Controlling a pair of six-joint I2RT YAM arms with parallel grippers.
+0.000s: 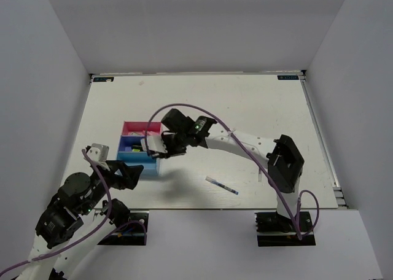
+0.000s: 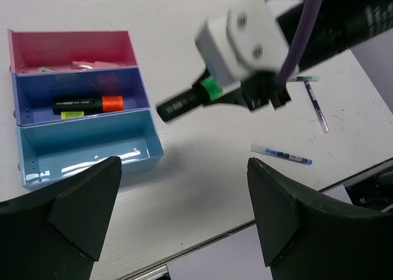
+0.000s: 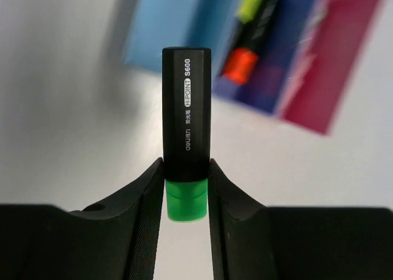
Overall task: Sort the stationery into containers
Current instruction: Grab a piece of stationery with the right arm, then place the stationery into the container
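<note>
My right gripper (image 3: 186, 169) is shut on a black highlighter with a green cap (image 3: 186, 126), gripping it at the cap end. It holds it in the air next to the right end of the trays, as the left wrist view shows (image 2: 190, 99). The trays stand in a block: pink (image 2: 70, 43), blue (image 2: 138, 89), light blue (image 2: 86, 148). An orange-capped highlighter (image 2: 89, 103) lies in the blue tray, with a yellow bit beside it. Small pale pieces lie in the pink tray. My left gripper (image 2: 183, 163) is open and empty, raised before the trays.
A blue-white pen (image 2: 281, 154) lies on the white table right of the trays; it also shows in the top view (image 1: 221, 185). Another thin pen (image 2: 316, 105) lies farther right. The table's front edge (image 2: 245, 228) is well below my left gripper.
</note>
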